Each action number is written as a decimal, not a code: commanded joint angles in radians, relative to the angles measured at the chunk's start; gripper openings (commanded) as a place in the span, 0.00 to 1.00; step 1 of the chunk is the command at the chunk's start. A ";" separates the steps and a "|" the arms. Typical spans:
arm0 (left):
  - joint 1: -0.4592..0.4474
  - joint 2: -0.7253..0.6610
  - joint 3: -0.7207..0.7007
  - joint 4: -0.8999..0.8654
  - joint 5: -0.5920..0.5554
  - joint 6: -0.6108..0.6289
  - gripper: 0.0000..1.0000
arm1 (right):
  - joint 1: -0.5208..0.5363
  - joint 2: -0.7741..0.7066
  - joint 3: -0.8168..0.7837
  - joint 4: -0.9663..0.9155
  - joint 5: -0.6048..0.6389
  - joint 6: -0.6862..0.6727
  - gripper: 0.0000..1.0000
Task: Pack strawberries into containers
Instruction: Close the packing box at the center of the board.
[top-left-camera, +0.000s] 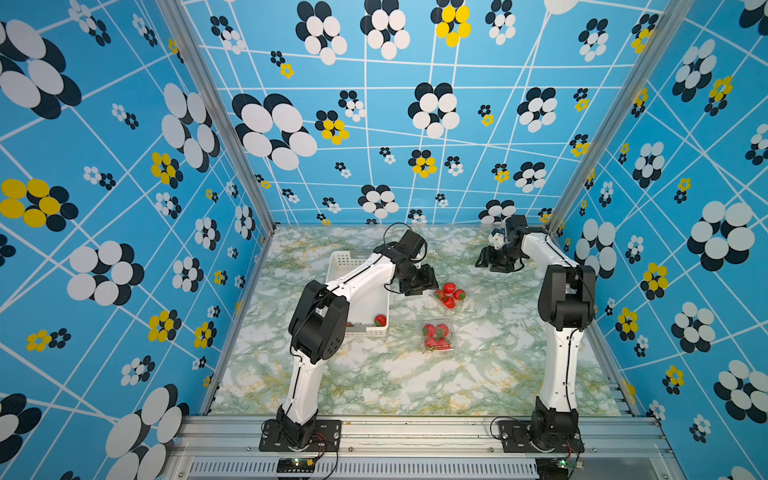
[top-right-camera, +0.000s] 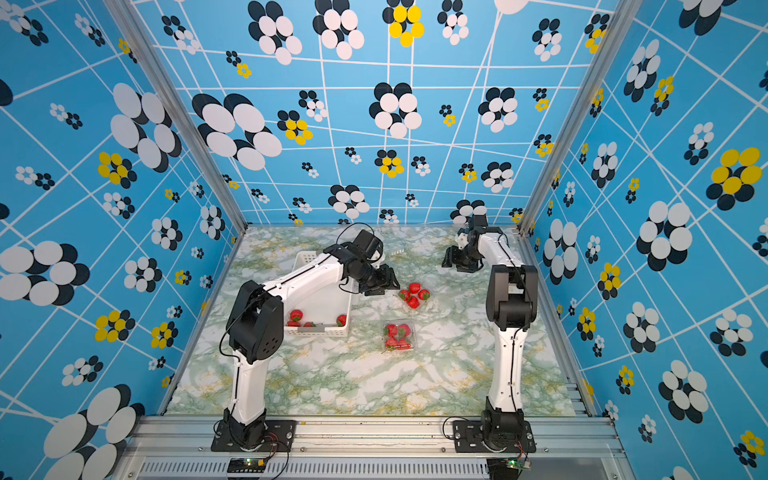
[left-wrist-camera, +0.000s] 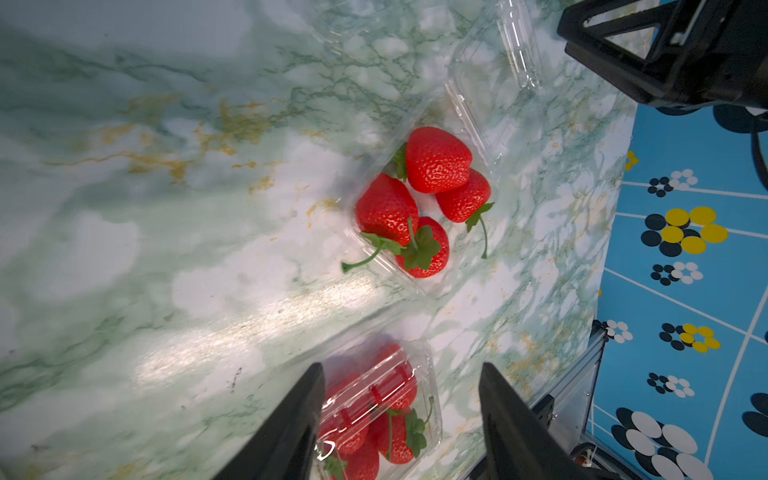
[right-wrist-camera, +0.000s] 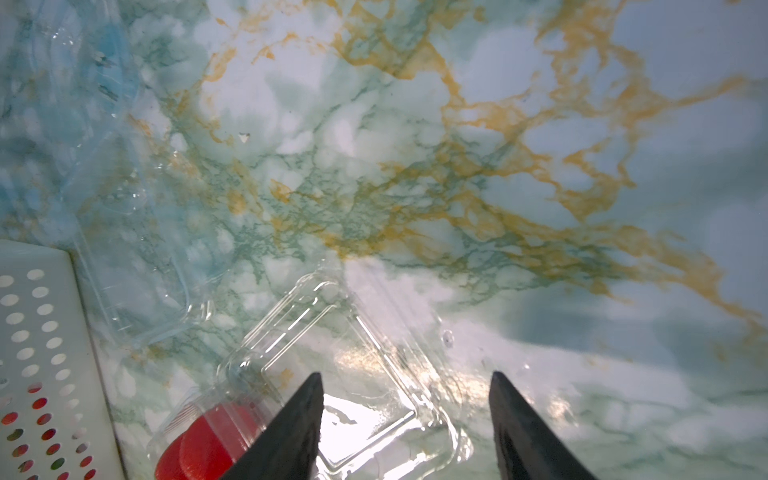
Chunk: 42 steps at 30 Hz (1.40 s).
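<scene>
Two claws, both with jaws standing apart and clamped on nothing: left claw (top-left-camera: 420, 286) over the middle of the table (top-left-camera: 415, 382), right claw (top-left-camera: 489, 261) well apart from it, nearer the back wall (top-left-camera: 374, 124).

Behind the left claw, under the left arm (top-left-camera: 357, 274): one white perforated basket (top-left-camera: 345, 261), long axis running toward the back wall, largely hidden by that arm.

Three clear containers. Open container (left-wrist-camera: 471, 122) just beside the left claw, on the right claw's side, lid laid flat toward the right claw, edges hard to trace. Shut container (top-left-camera: 439, 336) near the left claw, on the side away from the back wall. Empty container (right-wrist-camera: 141, 291) between the right claw and the basket's far end, barely visible.

Four strawberries (left-wrist-camera: 386, 208) in the open one, lying on their sides, caps mostly turned toward the left claw. Packed strawberries (left-wrist-camera: 397, 438) blurred behind plastic, count unclear. Basket strawberries (top-right-camera: 296, 315): at least three seen in a top view, part of the basket floor hidden.
</scene>
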 joint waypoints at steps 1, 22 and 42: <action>-0.006 0.051 0.011 0.029 0.025 -0.042 0.61 | -0.008 0.032 0.013 -0.036 -0.053 -0.027 0.65; -0.019 0.099 -0.048 0.148 0.031 -0.084 0.61 | -0.008 -0.043 -0.204 0.056 -0.220 -0.040 0.62; -0.013 0.120 -0.063 0.144 0.028 -0.083 0.59 | -0.009 -0.231 -0.406 0.076 -0.353 -0.065 0.60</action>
